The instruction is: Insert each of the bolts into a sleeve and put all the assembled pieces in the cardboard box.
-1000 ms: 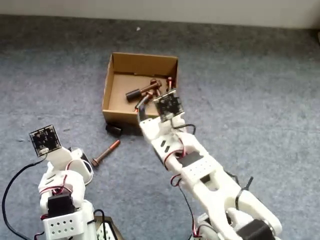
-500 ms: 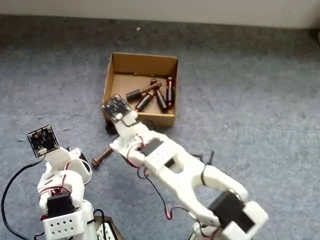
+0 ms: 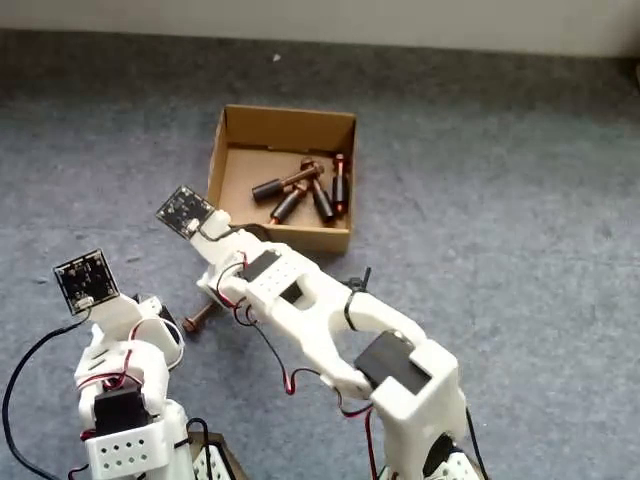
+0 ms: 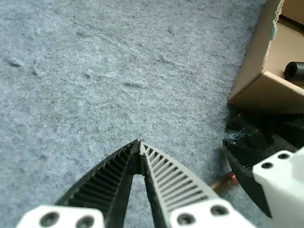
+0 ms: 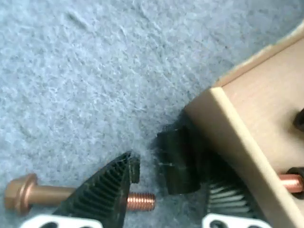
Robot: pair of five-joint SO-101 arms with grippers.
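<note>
Bolt (image 5: 21, 195) and sleeve (image 5: 176, 161) sit loose on the grey table (image 3: 480, 200), and we find them just off the front left corner of the cardboard box (image 3: 290, 118). We see the bolt lying flat, its threaded end pointing at the black sleeve with a small gap between them. The sleeve lies just beside the box's outer wall. Inside the box lie several assembled pieces (image 3: 318, 196), clustered toward its right side. The right gripper (image 5: 173, 183) hangs low over this spot with its jaws apart and the sleeve between them, while one finger crosses in front of the bolt's shank. In the high view we see the right arm stretched across to the box's front left corner, covering most of the bolt so that just its head end pokes out. The left gripper (image 4: 139, 145) sits nearer the arms' bases, over bare table close to the bolt, its jaws pressed together with nothing held
</note>
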